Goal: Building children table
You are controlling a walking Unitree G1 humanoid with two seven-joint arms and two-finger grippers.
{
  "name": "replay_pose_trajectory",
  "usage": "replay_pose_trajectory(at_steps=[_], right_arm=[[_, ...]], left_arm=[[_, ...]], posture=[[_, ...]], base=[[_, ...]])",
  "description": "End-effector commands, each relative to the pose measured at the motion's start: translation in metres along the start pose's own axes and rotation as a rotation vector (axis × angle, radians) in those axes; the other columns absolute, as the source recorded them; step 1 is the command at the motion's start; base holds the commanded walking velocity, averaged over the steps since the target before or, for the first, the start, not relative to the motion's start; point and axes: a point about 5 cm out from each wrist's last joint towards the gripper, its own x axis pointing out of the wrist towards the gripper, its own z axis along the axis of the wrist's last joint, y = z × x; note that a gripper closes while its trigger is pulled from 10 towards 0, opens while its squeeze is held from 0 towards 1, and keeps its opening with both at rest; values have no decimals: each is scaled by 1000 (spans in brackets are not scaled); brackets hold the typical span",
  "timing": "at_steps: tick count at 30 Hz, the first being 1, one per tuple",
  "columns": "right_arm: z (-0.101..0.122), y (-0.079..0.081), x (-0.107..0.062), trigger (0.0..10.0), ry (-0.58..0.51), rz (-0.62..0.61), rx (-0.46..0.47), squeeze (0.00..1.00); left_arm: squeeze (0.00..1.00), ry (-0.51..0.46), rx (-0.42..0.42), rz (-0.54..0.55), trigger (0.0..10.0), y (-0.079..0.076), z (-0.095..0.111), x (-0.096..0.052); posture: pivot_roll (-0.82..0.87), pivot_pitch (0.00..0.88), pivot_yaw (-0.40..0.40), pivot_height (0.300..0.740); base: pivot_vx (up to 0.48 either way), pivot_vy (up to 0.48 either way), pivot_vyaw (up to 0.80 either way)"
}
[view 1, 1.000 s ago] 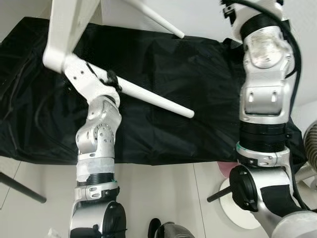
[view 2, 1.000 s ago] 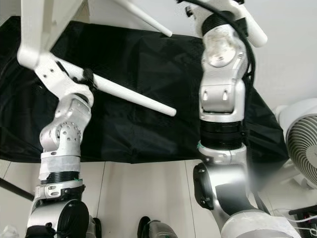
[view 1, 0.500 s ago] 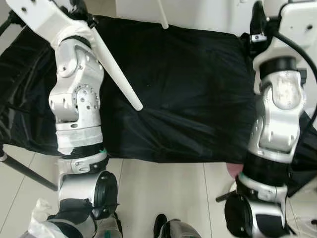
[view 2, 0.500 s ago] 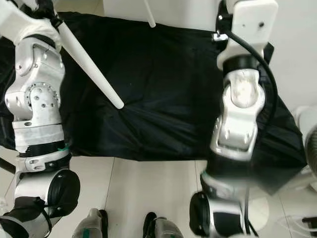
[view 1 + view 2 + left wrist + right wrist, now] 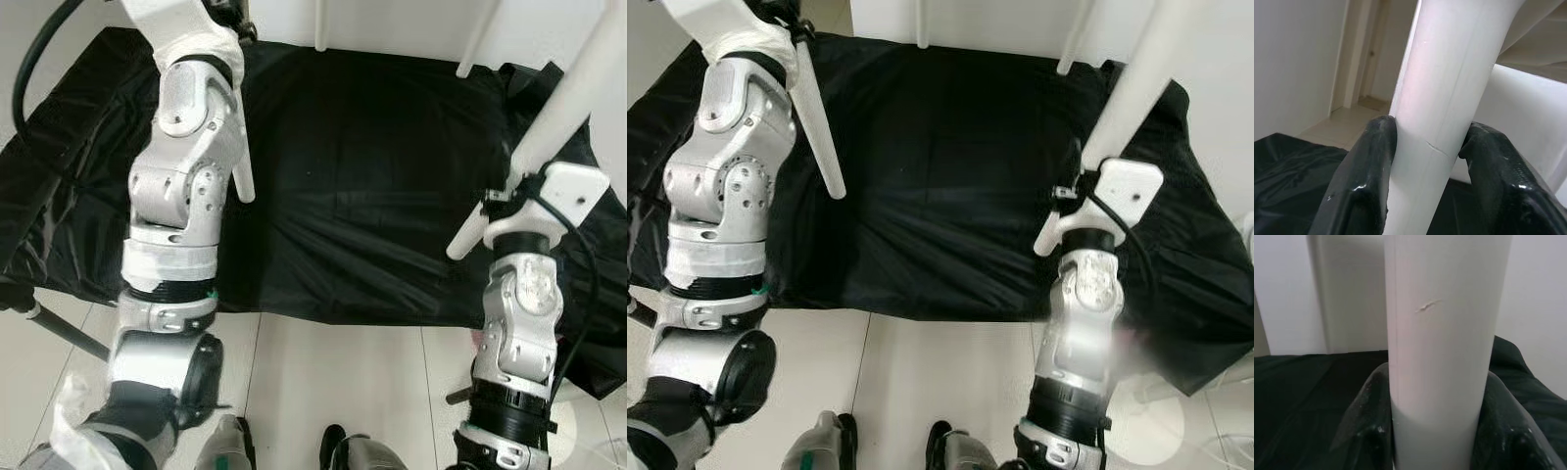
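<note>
On the left, the left arm (image 5: 181, 186) rises over a black cloth (image 5: 372, 186) that covers a low surface. The left gripper (image 5: 1430, 161) is closed around a white table leg (image 5: 1444, 98), one black finger (image 5: 1364, 181) pressed on each side. This leg (image 5: 818, 137) slants down above the cloth. Pale tiled floor (image 5: 333, 392) lies in front, white wall behind, and two more white legs (image 5: 319, 24) hang down at the far edge. On the right, the right gripper (image 5: 1437, 440) clasps another white leg (image 5: 1444, 333), which slopes up from the right arm (image 5: 519, 323) toward the wall.
</note>
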Motion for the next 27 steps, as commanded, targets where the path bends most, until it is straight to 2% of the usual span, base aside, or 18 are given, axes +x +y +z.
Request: replay_pose_trajectory(at_steps=[1, 2, 3, 4, 5, 9, 13, 19, 20, 21, 26, 27], right_arm=[[-19, 2, -9, 10000, 93, 16, -3, 0], [-20, 1, -10, 10000, 99, 14, -7, 184], [-21, 1, -12, 10000, 102, 12, -9, 478], [-21, 1, -12, 10000, 102, 12, -9, 478], [-23, 0, -14, 10000, 103, 11, -11, 1000], [-26, -1, -18, 10000, 101, 11, -15, 1000], [-30, -3, -25, 10000, 100, 24, -10, 1000], [-33, -2, -29, 10000, 101, 44, -20, 1000], [-34, -1, -31, 10000, 102, 52, -21, 0], [-37, 0, -35, 10000, 104, 65, -25, 0], [-40, -1, -40, 10000, 105, 74, -31, 0], [-40, -2, -42, 10000, 98, 72, -33, 0]], left_arm=[[0, -85, -81, -257, 10000, -24, 22, -1], [0, -72, -80, -272, 10000, -24, 20, -2], [86, -68, -68, -274, 10000, -23, 19, -3], [86, -68, -68, -274, 10000, -23, 19, -3], [1000, -56, -72, -288, 10000, -23, 16, -5], [1000, -42, -72, -301, 10000, -22, 13, -8], [1000, 6, -1, -387, 10000, -19, -1, -20], [1000, 43, 20, -443, 10000, -19, -7, -26], [0, 51, 25, -471, 10000, -18, -10, -31], [0, 82, -4, -525, 10000, -16, -15, -39], [0, 110, -31, -583, 10000, -13, -20, -50], [0, 131, -44, -605, 10000, -11, -24, -56]], posture=[[-12, 184, -17, 740], [-10, 185, -19, 740], [-9, 186, -20, 740], [-9, 186, -20, 740], [-9, 186, -20, 740], [-8, 188, -22, 740], [-6, 189, -23, 740], [-2, 191, -25, 740], [-3, 194, -25, 740], [-4, 195, -23, 740], [-2, 197, -25, 740], [0, 197, -27, 740]], base=[[0, 0, 0], [0, 0, 0], [0, 0, 0], [0, 0, 0], [0, 0, 0], [0, 0, 0], [0, 0, 0], [0, 0, 0], [0, 0, 0], [0, 0, 0], [0, 0, 0], [0, 0, 0]])
